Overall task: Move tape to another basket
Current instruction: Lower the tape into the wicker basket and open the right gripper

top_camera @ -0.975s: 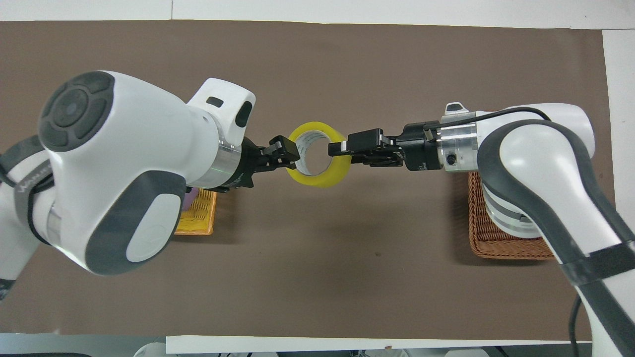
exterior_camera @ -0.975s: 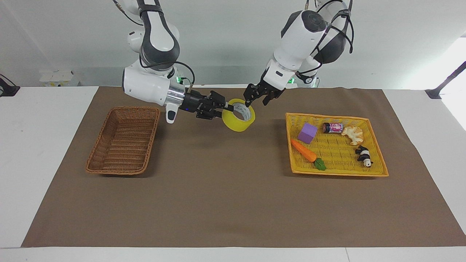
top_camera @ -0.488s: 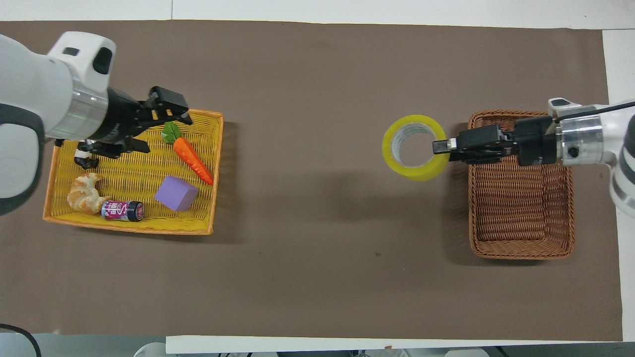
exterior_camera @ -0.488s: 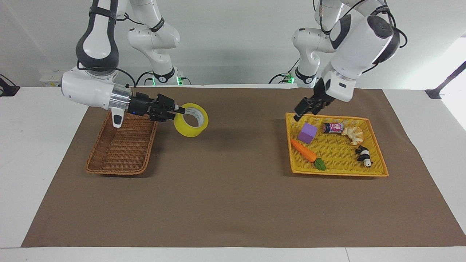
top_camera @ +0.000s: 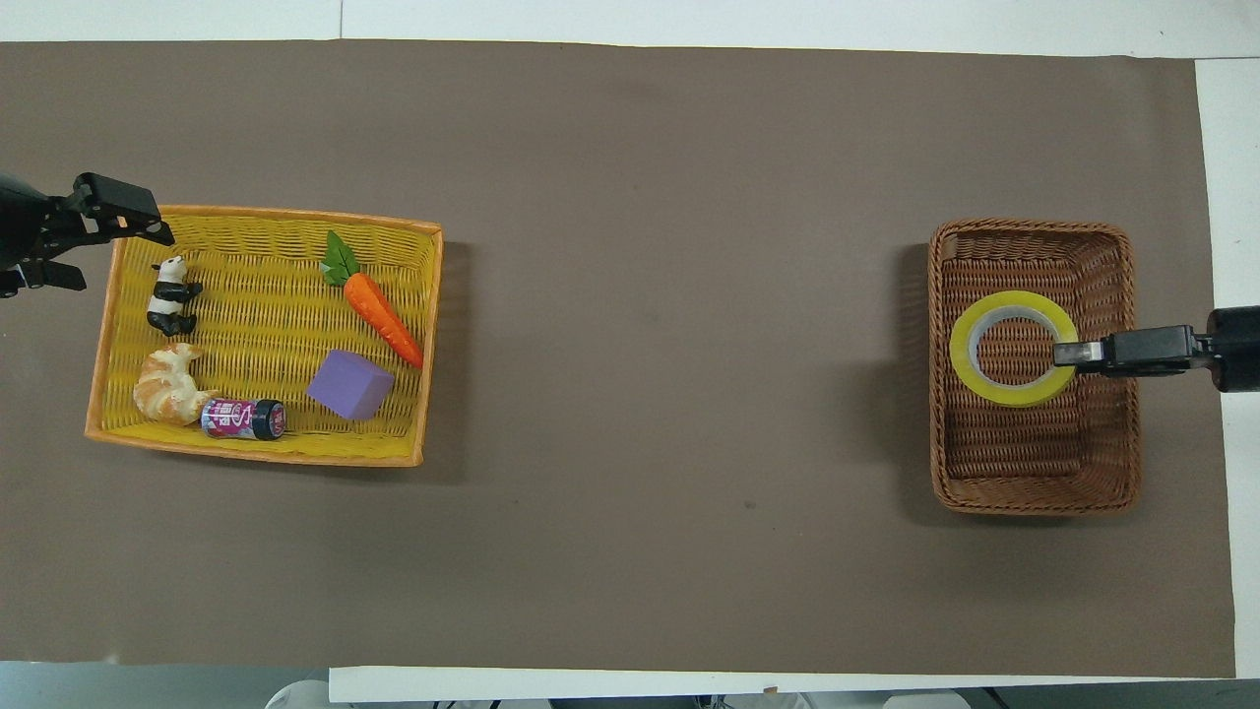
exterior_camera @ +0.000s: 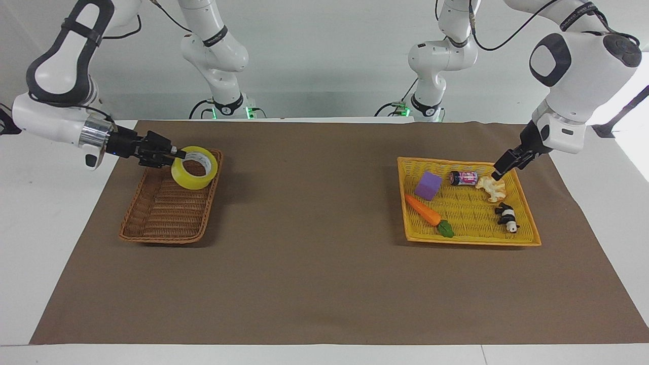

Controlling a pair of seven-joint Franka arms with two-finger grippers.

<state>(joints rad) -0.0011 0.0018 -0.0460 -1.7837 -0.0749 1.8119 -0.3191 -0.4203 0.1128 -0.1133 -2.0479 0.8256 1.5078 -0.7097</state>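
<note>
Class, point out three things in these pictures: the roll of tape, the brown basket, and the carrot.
tape (top_camera: 1002,394), overhead view, on its yellow band
brown basket (top_camera: 1034,473), overhead view, on its woven floor
carrot (exterior_camera: 423,210), facing view, on its orange body

Tape (top_camera: 1013,348) held over the basket (top_camera: 1034,483) at the right arm's end.

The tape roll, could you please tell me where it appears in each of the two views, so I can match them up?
Facing view: the tape sits at the picture's left, held by the right claw over the brown wicker basket.
Overhead view: the tape sits at the picture's right, over the same basket.
Shared landmark: the brown wicker basket at the right arm's end of the table.
</note>
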